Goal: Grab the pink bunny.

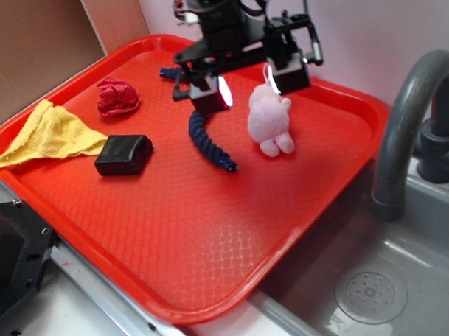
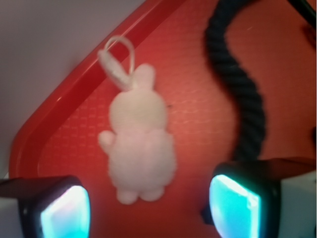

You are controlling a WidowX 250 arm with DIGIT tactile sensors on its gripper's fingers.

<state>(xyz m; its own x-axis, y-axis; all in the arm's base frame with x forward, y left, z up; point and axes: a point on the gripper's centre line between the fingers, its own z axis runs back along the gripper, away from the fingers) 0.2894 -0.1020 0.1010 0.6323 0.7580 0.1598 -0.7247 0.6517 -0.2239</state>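
Note:
The pink bunny point(image 1: 270, 120) lies on the red tray point(image 1: 207, 234) at the back right, feet toward the front, its white string loop toward the tray's far rim. In the wrist view the bunny point(image 2: 139, 148) lies flat with the loop at the top. My gripper point(image 1: 251, 86) hovers above the tray over and just left of the bunny, jaws wide open and empty. In the wrist view the gripper point(image 2: 148, 210) shows its two glowing pads point(image 2: 67, 210) at the bottom, either side of the bunny's feet.
A dark blue rope point(image 1: 208, 141) curves on the tray just left of the bunny, but right of it in the wrist view point(image 2: 242, 94). A red fabric ball point(image 1: 117, 97), a black block point(image 1: 124, 154) and a yellow cloth point(image 1: 48, 136) lie left. A grey faucet point(image 1: 403, 130) and sink point(image 1: 368, 291) are right.

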